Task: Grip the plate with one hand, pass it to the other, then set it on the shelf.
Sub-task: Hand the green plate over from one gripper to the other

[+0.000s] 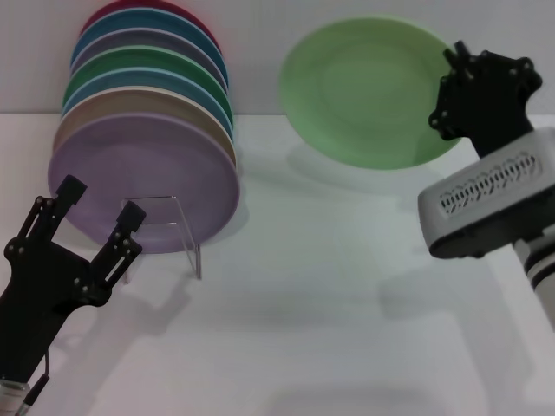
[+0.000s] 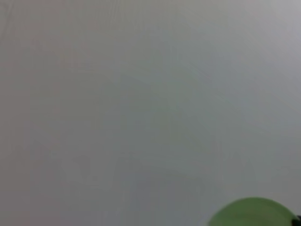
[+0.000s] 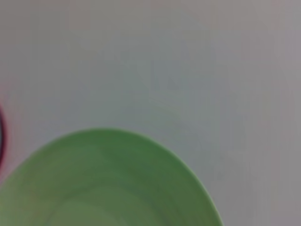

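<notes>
Right gripper sits in the upper right of the head view, pinching the plate by its right rim, fingers clamped onto the edge. That light mint-green plate hangs tilted in the air above the white table, its face turned toward the camera, with a soft shadow on the surface just below it. It's well apart from the rack, over in the upper middle to right part of the frame.

Left gripper is down in the lower left of the head view, its 2 black fingers spread wide and holding nothing. The fingertips point up at the stacked plates, and they overlap the lilac plate in the picture, though I can't tell if they actually touch it.

Over on the left, the shelf is a small clear rack with a bent transparent front piece. It's packed with a row of plates standing on edge: lilac at the front, then tan, blue, darker green, and more behind, up to a dark red one at the back.

From the left wrist view you mostly get plain wall, with a sliver of the plate at the bottom right edge. On the right wrist view the plate fills the lower half.
</notes>
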